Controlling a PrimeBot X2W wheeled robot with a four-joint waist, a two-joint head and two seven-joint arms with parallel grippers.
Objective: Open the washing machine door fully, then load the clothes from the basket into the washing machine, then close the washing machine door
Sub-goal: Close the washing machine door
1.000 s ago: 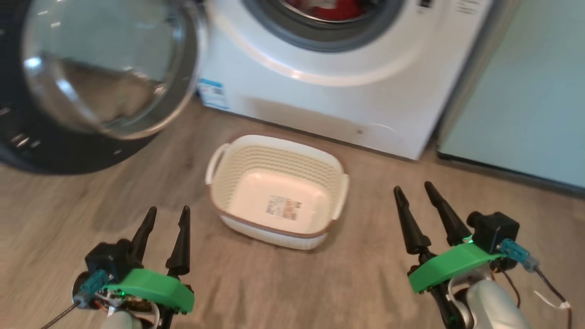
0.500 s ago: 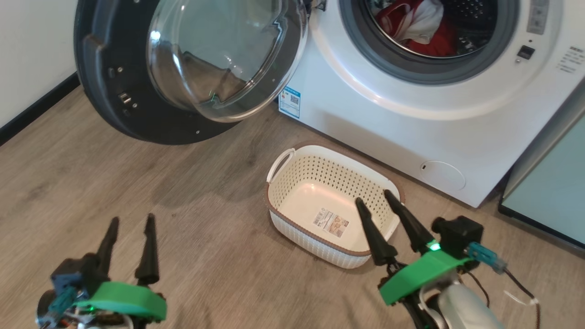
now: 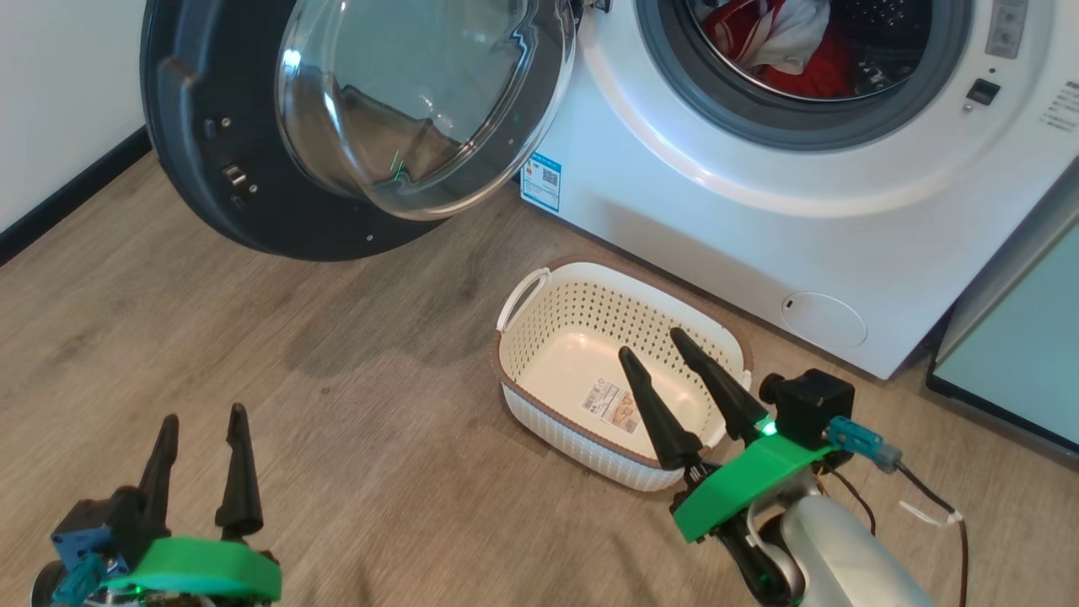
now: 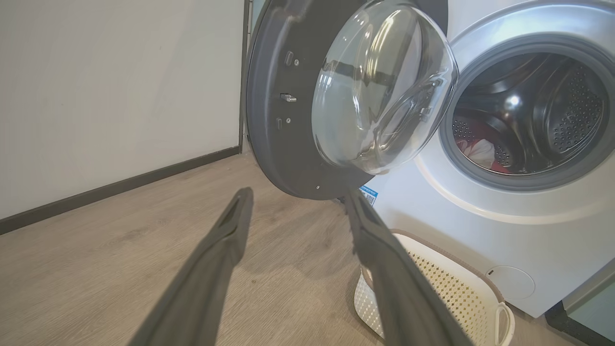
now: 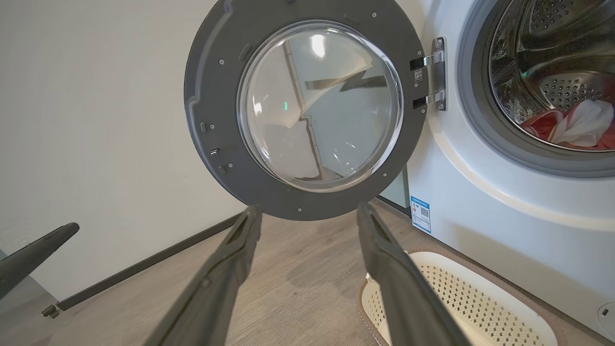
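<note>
Head view: the large round washing machine door (image 3: 198, 202), a wide glossy black rim around a bulging clear glass bowl, stands swung out to the left of the white front-loading washing machine (image 3: 742, 228). The bright red and white clothes (image 3: 784, 46) lie inside the steel perforated drum (image 3: 885, 29), behind the grey rubber seal (image 3: 809, 131). The small oval white plastic basket (image 3: 582, 438) with a brown rim sits on the wooden floor (image 3: 354, 438) just before the machine and holds nothing but its paper label (image 3: 613, 406). The left gripper (image 3: 204, 415) hangs at the lower left, jaws wide and holding nothing. The right gripper (image 3: 653, 341), equally wide and bare, hovers over the basket's near end.

Left wrist view: 2 spread fingers point toward the door's lower rim, apart from it. Red cloth shows low in the drum.

Right wrist view: the door's inner face is square ahead, with its hinge (image 5: 430, 79) at the right.

Loading looks done, and closing the door is what is left. A push on the slick curved glass could let a finger skid off. A push close to the hinge would give poor leverage and might leave the latch uncaught. If the right gripper dips, it could snag the basket's rim and drag it.
</note>
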